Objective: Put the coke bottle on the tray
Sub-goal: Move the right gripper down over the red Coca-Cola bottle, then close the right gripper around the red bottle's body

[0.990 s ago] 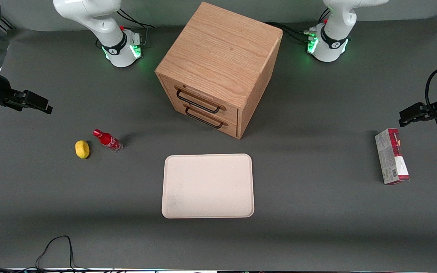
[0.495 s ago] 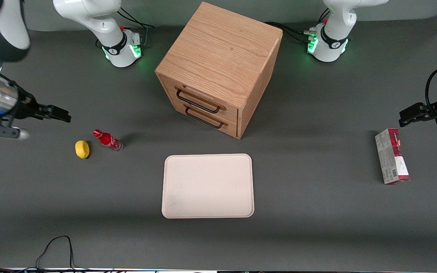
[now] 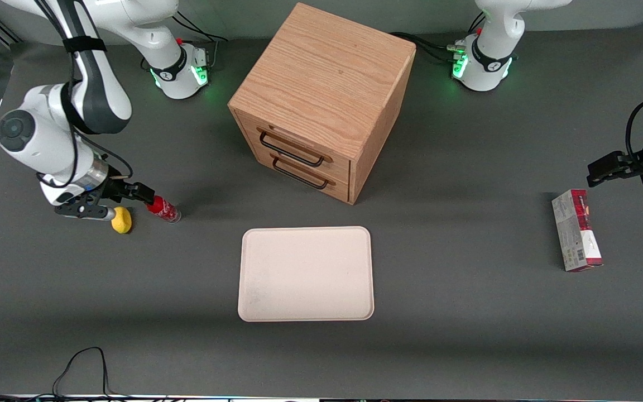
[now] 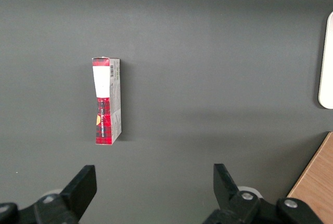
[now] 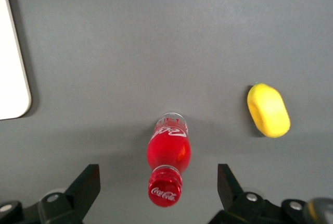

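Observation:
The coke bottle (image 3: 164, 210) is small and red with white script. It stands on the grey table, beside the tray (image 3: 306, 273) and toward the working arm's end. My right gripper (image 3: 144, 194) is open and hangs just above the bottle's cap, hiding it in the front view. In the right wrist view the bottle (image 5: 168, 153) shows from above, its red cap between my spread fingers (image 5: 86, 185), touching neither. The gripper (image 5: 157, 186) holds nothing. The cream tray is flat and bare, and its corner shows in the wrist view (image 5: 13, 78).
A yellow lemon-like object (image 3: 121, 219) lies close beside the bottle, under the gripper's body; it also shows in the wrist view (image 5: 268, 110). The wooden two-drawer cabinet (image 3: 321, 100) stands farther from the camera than the tray. A red-and-grey carton (image 3: 576, 238) lies toward the parked arm's end.
My right arm has come almost straight down, bringing the open gripper over the bottle's cap. The bottle, lemon and tray have not moved.

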